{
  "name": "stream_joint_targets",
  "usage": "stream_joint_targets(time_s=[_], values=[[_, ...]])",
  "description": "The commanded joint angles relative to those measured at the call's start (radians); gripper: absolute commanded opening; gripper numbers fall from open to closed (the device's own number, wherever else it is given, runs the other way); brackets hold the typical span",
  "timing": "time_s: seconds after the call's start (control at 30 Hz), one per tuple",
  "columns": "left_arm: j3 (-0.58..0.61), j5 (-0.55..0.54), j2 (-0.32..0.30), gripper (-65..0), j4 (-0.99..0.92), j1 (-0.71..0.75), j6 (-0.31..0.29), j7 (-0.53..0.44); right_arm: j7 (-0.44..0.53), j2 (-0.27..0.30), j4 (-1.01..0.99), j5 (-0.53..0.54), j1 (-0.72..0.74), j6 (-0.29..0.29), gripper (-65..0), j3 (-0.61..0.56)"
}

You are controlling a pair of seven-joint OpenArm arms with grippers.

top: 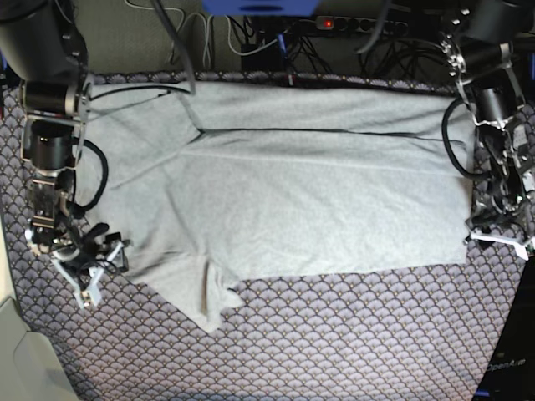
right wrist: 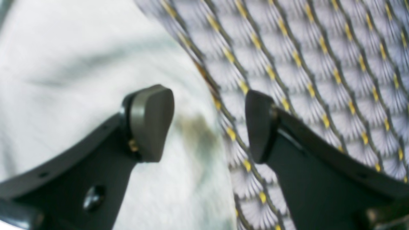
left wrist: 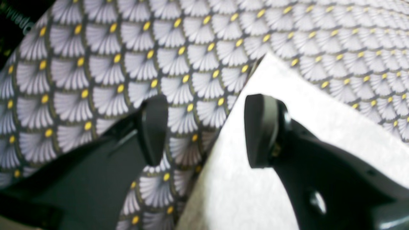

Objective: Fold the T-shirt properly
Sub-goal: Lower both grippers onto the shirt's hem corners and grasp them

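Observation:
The light grey T-shirt [top: 292,192] lies spread flat across the table, plain side up, with a sleeve bunched at its near left. My left gripper [top: 495,241] is open at the shirt's near right corner. In the left wrist view [left wrist: 207,131] its jaws straddle the shirt's edge [left wrist: 230,191], with one finger [left wrist: 262,131] over the cloth. My right gripper [top: 94,282] is open at the shirt's left edge by the sleeve. In the right wrist view [right wrist: 204,124] one finger [right wrist: 150,124] is over the shirt [right wrist: 64,64] and the other is over the table cloth.
A scallop-patterned purple-grey cloth [top: 334,334] covers the table under the shirt; it also shows in both wrist views [left wrist: 127,48] [right wrist: 319,48]. Cables and a power strip [top: 334,23] run along the back edge. A pale object [top: 17,351] sits at the near left corner.

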Motion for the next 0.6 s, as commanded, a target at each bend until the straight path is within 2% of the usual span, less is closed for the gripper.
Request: stream_joint_targets(time_s=[0.0,0.2,0.3,0.47,0.57], values=[[-0.003,-0.004,-0.021,-28.2,0.018,-0.025,-0.003,-0.023,0.020,0.013,0.018,0.004,0.032,-0.004,-24.6,0.004],[-0.003,-0.004,-0.021,-28.2,0.009,-0.022,-0.005,-0.024,0.026,0.004,0.003,0.004,0.047,-0.006,-24.5,0.002],[-0.003,-0.004,-0.021,-28.2,0.009,-0.025,-0.003,-0.024,0.083,0.008,-0.028,0.004,0.056,-0.007,-24.5,0.002],[0.000,-0.002,-0.014,-28.2,0.008,-0.042,-0.002,-0.026,0.098,0.008,-0.085,0.004,0.061,-0.007,-24.5,0.002],[0.037,0.039,-0.014,-28.2,0.006,-0.053,0.000,-0.026,0.100,0.005,-0.086,0.004,0.058,-0.007,-24.5,0.002]])
